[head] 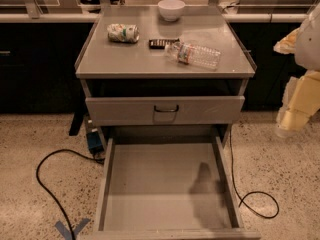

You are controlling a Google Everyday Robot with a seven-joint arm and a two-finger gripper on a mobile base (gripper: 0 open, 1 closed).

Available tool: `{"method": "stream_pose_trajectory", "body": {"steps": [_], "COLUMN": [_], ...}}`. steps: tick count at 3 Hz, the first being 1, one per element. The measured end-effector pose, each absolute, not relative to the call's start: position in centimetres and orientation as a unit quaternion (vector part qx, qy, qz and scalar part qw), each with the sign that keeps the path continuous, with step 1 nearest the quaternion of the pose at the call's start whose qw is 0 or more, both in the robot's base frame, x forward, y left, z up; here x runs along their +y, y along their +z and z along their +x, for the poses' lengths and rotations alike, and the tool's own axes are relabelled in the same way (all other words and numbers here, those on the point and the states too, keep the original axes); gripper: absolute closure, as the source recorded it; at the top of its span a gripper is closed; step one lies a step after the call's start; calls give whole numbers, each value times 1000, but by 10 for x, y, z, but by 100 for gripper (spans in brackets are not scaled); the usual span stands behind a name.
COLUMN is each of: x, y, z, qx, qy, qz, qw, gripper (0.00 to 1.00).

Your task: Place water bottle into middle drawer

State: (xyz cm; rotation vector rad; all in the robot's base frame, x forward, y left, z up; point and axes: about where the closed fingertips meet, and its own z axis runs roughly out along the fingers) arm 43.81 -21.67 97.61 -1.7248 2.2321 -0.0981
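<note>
Countertop (135, 59): ribbed water bottle (194, 54); hand (287, 125) right.

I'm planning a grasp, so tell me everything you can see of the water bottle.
The water bottle is small, clear ribbed plastic, with a white cap and a colourful label band near the cap end. It lies on its side on the cabinet top, cap pointing left, close by a dark flat object; whether they touch cannot be told. The hand hangs to the right of the cabinet, apart from the bottle.
</note>
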Motion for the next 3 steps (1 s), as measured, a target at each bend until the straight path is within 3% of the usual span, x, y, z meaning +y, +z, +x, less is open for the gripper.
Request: {"method": "stream_pose_trajectory", "body": {"steps": [2, 3], "x": [-212, -199], "y": [977, 976], "z": [447, 479], "qx": [773, 751], "qy": [-40, -49], "qz": [-610, -636], "qw": [166, 172], "gripper": [0, 0]}}
